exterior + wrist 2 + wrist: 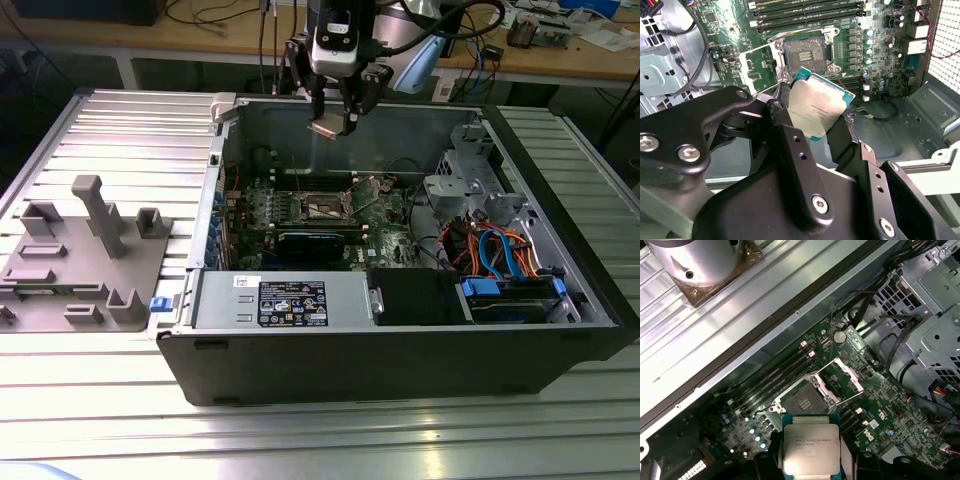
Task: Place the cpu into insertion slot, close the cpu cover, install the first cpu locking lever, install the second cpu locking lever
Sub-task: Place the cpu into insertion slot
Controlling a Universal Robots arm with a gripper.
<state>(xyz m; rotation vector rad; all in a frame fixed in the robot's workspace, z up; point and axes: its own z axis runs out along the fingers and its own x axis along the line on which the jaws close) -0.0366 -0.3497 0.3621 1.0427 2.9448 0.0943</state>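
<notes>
My black gripper (pixel 333 122) hangs above the open computer case, shut on the cpu (pixel 324 128), a small flat square chip with a silvery top. In both wrist views the cpu (pixel 816 108) (pixel 809 449) sits between the fingers (pixel 790 145), held well above the board. The insertion slot (pixel 327 207) (pixel 805 53) (pixel 805 401) is a dark square socket with a metal rim on the green board, lying bare. The cpu cover (pixel 840 376) (pixel 756 65) is swung open, standing beside the slot.
The dark case (pixel 400 370) has tall walls around the board. A long black card (pixel 318 243) lies in front of the slot, memory slots (pixel 805 12) beside it, a drive cage with coloured cables (pixel 500 250) at the exterior view's right. A grey fixture (pixel 80 260) stands on the table at the left.
</notes>
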